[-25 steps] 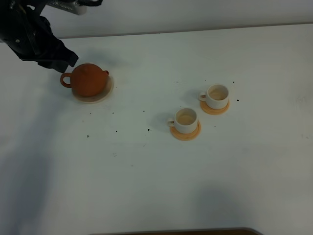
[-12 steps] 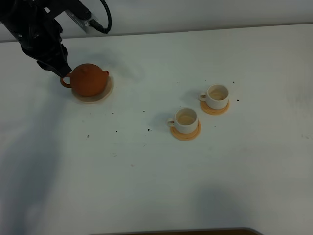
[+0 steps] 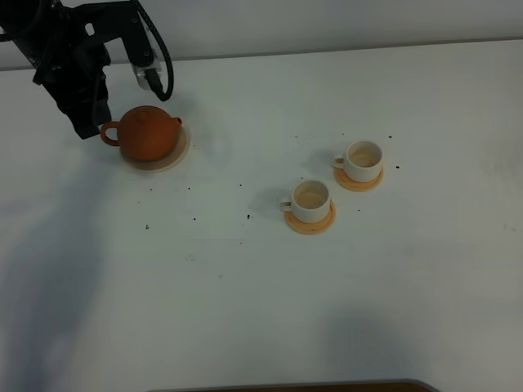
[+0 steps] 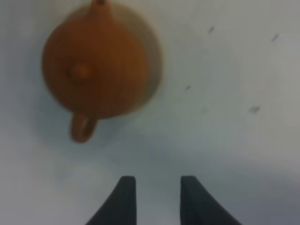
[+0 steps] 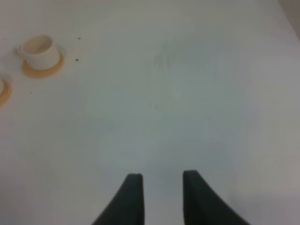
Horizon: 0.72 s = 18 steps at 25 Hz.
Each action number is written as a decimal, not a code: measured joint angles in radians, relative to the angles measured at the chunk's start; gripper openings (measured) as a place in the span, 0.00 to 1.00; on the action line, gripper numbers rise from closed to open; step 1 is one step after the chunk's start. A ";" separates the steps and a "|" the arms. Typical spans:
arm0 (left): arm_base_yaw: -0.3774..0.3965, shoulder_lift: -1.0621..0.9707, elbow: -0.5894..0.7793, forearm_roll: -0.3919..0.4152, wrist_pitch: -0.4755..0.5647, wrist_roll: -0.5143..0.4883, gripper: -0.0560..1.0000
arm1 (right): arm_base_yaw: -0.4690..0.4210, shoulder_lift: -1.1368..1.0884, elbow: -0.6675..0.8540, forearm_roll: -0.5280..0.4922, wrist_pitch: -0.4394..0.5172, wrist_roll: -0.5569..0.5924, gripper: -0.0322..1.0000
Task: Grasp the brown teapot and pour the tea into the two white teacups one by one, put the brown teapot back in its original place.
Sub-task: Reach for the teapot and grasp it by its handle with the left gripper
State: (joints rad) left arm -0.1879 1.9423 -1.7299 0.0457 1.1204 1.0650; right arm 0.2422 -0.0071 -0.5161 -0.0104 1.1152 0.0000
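left tool (image 4: 157, 183) parted, empty — near teapot (image 4: 96, 70) handle (image 4: 82, 129), likely lining up a grasp; teapot sits on saucer (image 4: 153, 65) | right tool (image 5: 161, 180) parted, idle

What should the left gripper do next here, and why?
Probably shift the left gripper sideways and forward until it straddles the loop handle of the brown teapot. The wrist view shows the jaws apart with nothing between them, and the handle off their line, untouched. The teapot stands on its cream saucer; whether the two white teacups hold tea I cannot tell.
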 joint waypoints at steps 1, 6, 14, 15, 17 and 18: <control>0.000 0.001 0.000 0.022 -0.004 0.031 0.30 | 0.000 0.000 0.000 0.000 0.000 0.000 0.26; 0.006 0.030 0.000 0.126 -0.047 0.117 0.29 | 0.000 0.000 0.000 0.000 0.000 0.000 0.26; 0.032 0.147 0.000 0.132 -0.226 0.128 0.29 | 0.000 0.000 0.000 0.001 0.000 0.000 0.26; 0.033 0.158 0.000 0.132 -0.231 0.124 0.29 | 0.000 0.000 0.000 0.001 0.000 0.000 0.26; 0.036 0.170 0.000 0.131 -0.233 0.110 0.30 | 0.000 0.000 0.000 0.001 0.000 0.000 0.26; 0.037 0.174 0.000 0.131 -0.232 0.105 0.31 | 0.000 0.000 0.000 0.001 0.000 0.000 0.26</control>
State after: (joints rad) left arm -0.1506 2.1165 -1.7299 0.1769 0.8887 1.1701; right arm 0.2422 -0.0071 -0.5161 -0.0096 1.1152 0.0000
